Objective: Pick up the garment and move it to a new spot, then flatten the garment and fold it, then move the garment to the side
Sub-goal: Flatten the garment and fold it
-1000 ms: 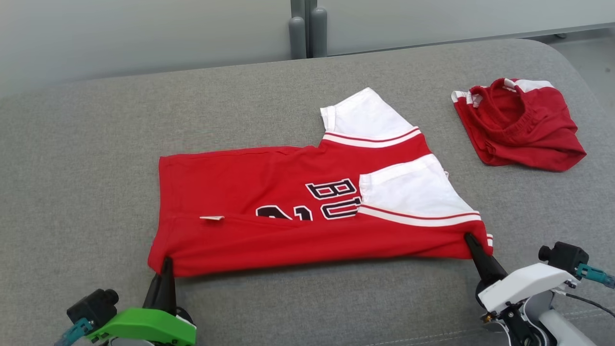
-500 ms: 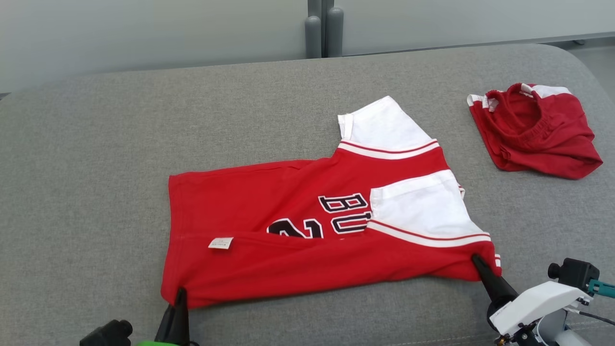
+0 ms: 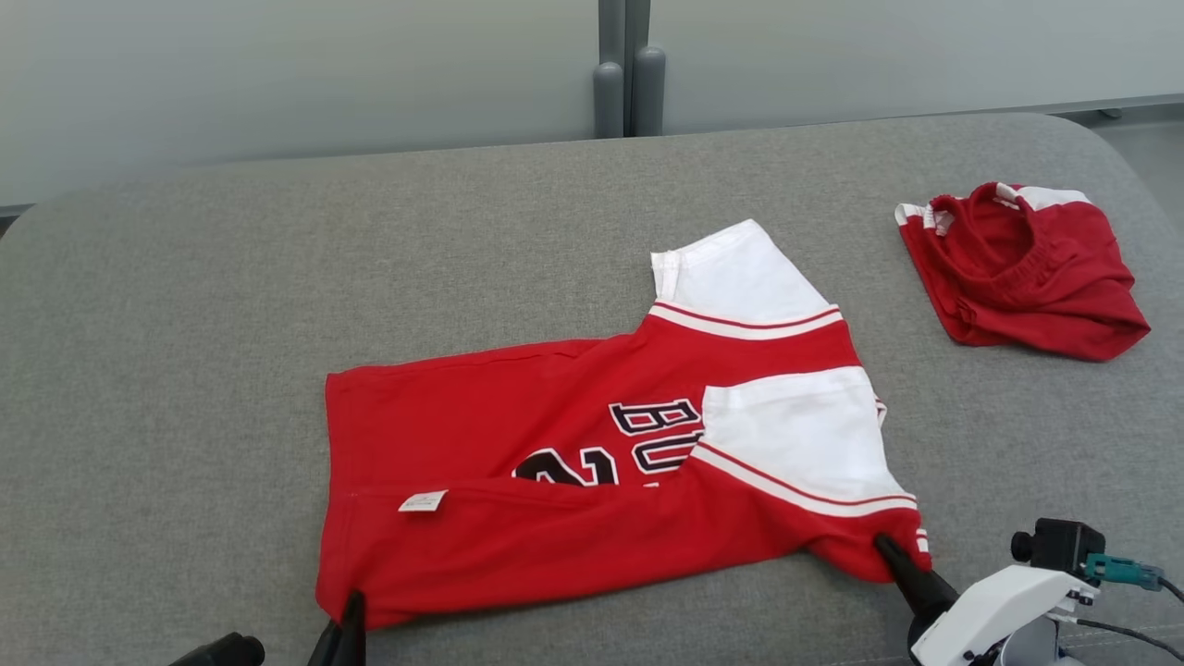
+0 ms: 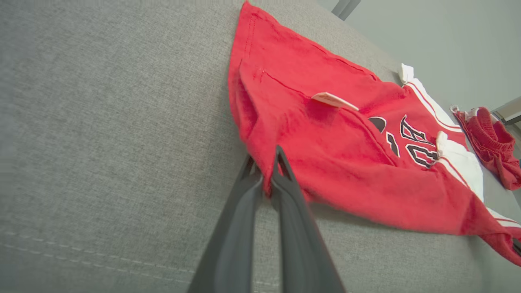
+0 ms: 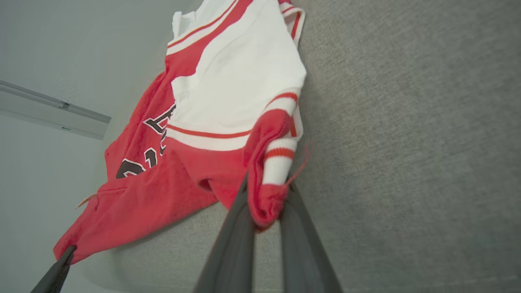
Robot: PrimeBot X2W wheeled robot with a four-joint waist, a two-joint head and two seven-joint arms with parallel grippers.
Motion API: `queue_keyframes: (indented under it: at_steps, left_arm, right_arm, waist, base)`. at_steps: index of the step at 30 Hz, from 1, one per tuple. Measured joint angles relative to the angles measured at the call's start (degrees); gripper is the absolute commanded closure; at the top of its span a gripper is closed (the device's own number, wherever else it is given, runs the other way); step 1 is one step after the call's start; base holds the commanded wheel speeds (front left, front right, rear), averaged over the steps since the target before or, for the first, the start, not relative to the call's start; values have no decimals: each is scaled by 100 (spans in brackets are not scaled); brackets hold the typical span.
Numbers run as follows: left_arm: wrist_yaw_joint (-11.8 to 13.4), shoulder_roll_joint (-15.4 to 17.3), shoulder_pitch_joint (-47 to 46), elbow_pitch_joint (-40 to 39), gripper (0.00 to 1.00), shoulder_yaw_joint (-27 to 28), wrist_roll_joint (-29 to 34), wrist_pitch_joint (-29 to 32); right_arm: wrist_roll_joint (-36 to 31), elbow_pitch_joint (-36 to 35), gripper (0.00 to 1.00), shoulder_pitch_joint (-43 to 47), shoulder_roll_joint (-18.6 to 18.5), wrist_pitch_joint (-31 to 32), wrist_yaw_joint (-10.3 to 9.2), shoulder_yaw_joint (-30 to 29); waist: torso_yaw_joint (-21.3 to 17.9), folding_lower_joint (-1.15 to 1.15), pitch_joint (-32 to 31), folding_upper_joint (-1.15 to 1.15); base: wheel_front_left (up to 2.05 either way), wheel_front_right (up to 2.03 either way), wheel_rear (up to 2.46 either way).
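The left gripper (image 4: pixel 263 162) was seen clamped on the seven o'clock hem corner of the red jersey (image 3: pixel 518 435). The right gripper (image 5: pixel 265 191) was pinched shut on its striped corner at four o'clock. The jersey was spread on the middle of the grey cushion (image 3: pixel 231 305), with red shorts (image 3: pixel 1017 268) lying at two o'clock.

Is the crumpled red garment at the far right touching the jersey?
No, the crumpled red garment lies apart from the jersey, with bare grey cushion between them.
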Motion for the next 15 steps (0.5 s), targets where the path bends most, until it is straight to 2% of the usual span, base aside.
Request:
queue_keyframes:
  at_steps: [1,2,3,4,5,6,7,8,9,15]
  left_arm:
    - [2,20,0,23,100,16,2,20]
    - [13,31,1,55,100,24,11,54]
    - [29,31,1,76,99,30,13,58]
    - [37,30,4,87,73,35,13,103]
    - [47,29,6,92,64,36,13,114]
    - [47,29,6,101,58,34,13,138]
    - [48,22,6,115,48,35,13,171]
    - [49,16,6,127,15,37,13,174]
    - [49,14,6,137,0,48,13,180]
    - [103,16,5,152,0,297,12,153]
  right_arm:
    - [-64,-1,100,0,13,4,-45,42]
    - [-101,1,87,0,21,4,-65,43]
    - [-99,2,65,-1,23,3,-94,27]
    - [-102,4,26,-1,16,2,-110,20]
    - [-135,10,0,-1,11,1,-152,15]
    - [-158,22,0,-1,4,-16,-153,0]
    - [-159,31,0,-1,2,-22,-201,-25]
    - [-158,45,0,-1,2,-23,-213,-47]
    - [-158,49,0,-1,3,-24,-246,-58]
    - [-158,77,0,3,-49,-152,-344,-208]
  waist:
    - [-22,0,-15,0]
    - [-44,0,-29,0]
    - [-68,0,-42,0]
    - [-93,0,-51,0]
    - [-116,0,-56,0]
    - [-136,0,-56,0]
    - [-147,0,-52,0]
    - [-151,0,-46,0]
    - [-154,0,-38,0]
    - [-155,0,22,0]
  base:
    - [0,0,0]
    - [0,0,0]
    - [0,0,0]
    - [0,0,0]
    - [0,0,0]
    - [0,0,0]
    - [0,0,0]
    - [0,0,0]
    - [0,0,0]
    - [0,0,0]
